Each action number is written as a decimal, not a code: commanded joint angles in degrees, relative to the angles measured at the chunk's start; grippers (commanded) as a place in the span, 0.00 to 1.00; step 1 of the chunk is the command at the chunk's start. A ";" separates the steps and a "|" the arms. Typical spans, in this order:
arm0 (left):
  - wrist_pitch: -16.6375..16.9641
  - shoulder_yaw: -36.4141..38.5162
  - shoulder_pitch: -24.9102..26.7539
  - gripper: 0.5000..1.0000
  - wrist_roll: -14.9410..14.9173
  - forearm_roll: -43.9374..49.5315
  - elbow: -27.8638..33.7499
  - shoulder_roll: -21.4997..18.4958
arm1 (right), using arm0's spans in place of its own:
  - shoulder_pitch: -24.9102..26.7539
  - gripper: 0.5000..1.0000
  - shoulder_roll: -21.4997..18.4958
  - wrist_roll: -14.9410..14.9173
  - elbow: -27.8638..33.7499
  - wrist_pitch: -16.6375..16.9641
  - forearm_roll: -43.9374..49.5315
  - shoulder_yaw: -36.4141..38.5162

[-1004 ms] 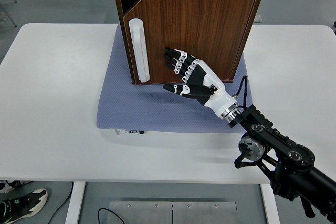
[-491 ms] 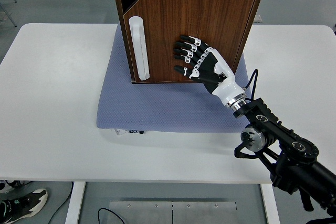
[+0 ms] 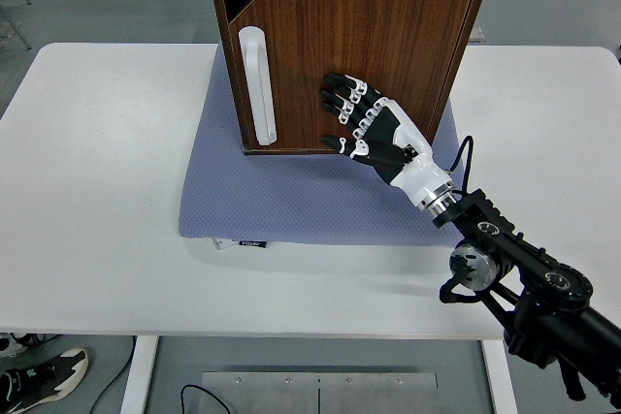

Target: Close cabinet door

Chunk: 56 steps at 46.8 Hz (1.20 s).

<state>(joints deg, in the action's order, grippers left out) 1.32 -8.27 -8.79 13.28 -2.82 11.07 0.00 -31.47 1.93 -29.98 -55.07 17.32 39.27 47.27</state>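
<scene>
Head view: the cabinet [image 3: 349, 50] stands on a blue mat [image 3: 291, 201] at the table's [image 3: 97, 191] far middle. Its door [image 3: 359, 70] is nearly shut, with a thin gap at the upper left. The right hand [image 3: 364, 128], fingers spread and holding nothing, reaches fingertips first toward the door, directly ahead of it. Left arm absent.

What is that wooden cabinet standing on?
The cabinet stands on a blue-grey mat, which lies on the white table. The part of the mat beneath the cabinet is covered. The right hand reaches open toward the door.
</scene>
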 commanded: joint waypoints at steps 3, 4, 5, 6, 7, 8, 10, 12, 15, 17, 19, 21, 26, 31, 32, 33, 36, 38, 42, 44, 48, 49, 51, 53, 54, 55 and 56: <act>0.00 0.00 0.00 1.00 0.00 0.01 0.00 0.00 | 0.80 1.00 2.37 -2.10 -0.83 2.98 0.01 0.01; 0.00 0.00 0.00 1.00 0.00 0.01 0.00 0.00 | 0.98 1.00 2.72 -2.36 -0.83 3.24 0.01 0.01; 0.00 0.00 0.00 1.00 0.00 0.01 0.00 0.00 | 1.06 1.00 3.16 -2.63 -0.83 3.59 0.01 0.10; 0.00 0.00 0.00 1.00 0.00 0.01 0.00 0.00 | 1.24 1.00 3.60 -2.89 -0.83 3.94 0.01 0.19; 0.00 0.00 0.00 1.00 0.00 -0.08 0.00 0.00 | 1.33 1.00 4.21 -3.16 -0.83 4.12 0.01 0.19; 0.00 0.00 0.00 1.00 0.00 -0.08 0.00 0.00 | 1.42 1.00 4.83 -3.33 -0.83 4.30 0.01 0.36; 0.00 0.00 0.00 1.00 0.00 0.01 0.00 0.00 | 1.68 1.00 6.06 -3.77 -0.83 4.82 -0.07 0.45; 0.00 0.00 0.00 1.00 0.00 -0.08 0.00 0.00 | 2.29 1.00 7.03 -4.39 -0.83 5.44 -0.07 0.45; 0.00 0.00 0.00 1.00 0.00 0.01 0.00 0.00 | 3.08 1.00 8.35 -5.02 -0.83 6.76 -0.07 0.45; 0.00 0.00 0.00 1.00 0.00 0.01 0.00 0.00 | 3.52 1.00 9.14 -5.02 -0.83 7.55 -0.16 0.54; 0.00 0.00 0.00 1.00 0.00 -0.08 0.00 0.00 | 4.05 1.00 9.93 -5.02 -0.92 8.34 -0.16 0.54; 0.00 0.00 0.00 1.00 0.00 -0.08 0.00 0.00 | 4.58 1.00 10.72 -5.02 -1.36 9.13 -0.16 0.54; 0.00 0.00 0.00 1.00 0.00 0.01 0.00 0.00 | 5.63 1.00 12.92 -5.02 -3.29 10.54 -0.16 0.54; 0.00 0.00 0.00 1.00 0.00 -0.08 0.00 0.00 | 6.25 1.00 14.33 -5.02 -3.82 10.89 -0.16 0.54; 0.00 0.00 0.00 1.00 0.00 0.01 0.00 0.00 | 6.25 1.00 14.50 -5.02 -3.82 10.89 -0.16 0.54; 0.00 0.00 0.00 1.00 0.00 0.01 0.00 0.00 | 6.34 1.00 14.77 -5.02 -3.82 10.89 -0.16 0.54; 0.00 0.00 0.00 1.00 0.00 0.01 0.00 0.00 | 7.04 1.00 15.64 -5.02 -3.82 10.89 -0.25 0.63; 0.00 0.00 0.00 1.00 0.00 0.01 0.00 0.00 | 7.48 1.00 16.26 -5.02 -3.65 10.89 -0.42 0.63; 0.00 0.00 0.00 1.00 0.00 0.01 0.00 0.00 | 7.74 1.00 17.31 -5.02 -3.38 10.89 -0.60 1.15; 0.00 0.00 0.00 1.00 0.00 0.01 0.00 0.00 | 8.44 1.00 17.67 -5.02 -3.30 10.89 -0.60 1.94; 0.00 0.00 0.00 1.00 0.00 0.01 0.00 0.00 | 10.82 1.00 18.55 -5.02 -3.12 10.89 -0.69 4.75; 0.00 0.00 0.00 1.00 0.00 0.01 0.00 0.00 | 11.34 1.00 18.63 -5.02 -3.12 10.89 -0.69 5.45; 0.00 0.00 0.00 1.00 0.00 0.01 0.00 0.00 | 12.40 1.00 18.81 -5.02 -3.12 10.89 -0.60 6.69; 0.00 0.00 0.00 1.00 0.00 0.01 0.00 0.00 | 13.02 1.00 19.25 -5.02 -3.12 10.89 -0.69 7.65; 0.00 0.00 0.00 1.00 0.00 -0.08 0.00 0.00 | 13.28 1.00 19.51 -5.02 -3.12 10.89 -0.69 8.09; 0.00 0.00 0.00 1.00 0.00 0.01 0.00 0.00 | 13.54 1.00 19.78 -5.02 -3.12 10.89 -0.69 8.53; 0.00 0.00 0.00 1.00 0.00 0.01 0.00 0.00 | 13.98 1.00 19.95 -5.02 -3.12 10.89 -0.69 8.89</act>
<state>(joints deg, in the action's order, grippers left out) 1.32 -8.26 -8.79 13.28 -2.81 11.07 0.00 -18.39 21.32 -35.00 -58.17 28.22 38.59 55.10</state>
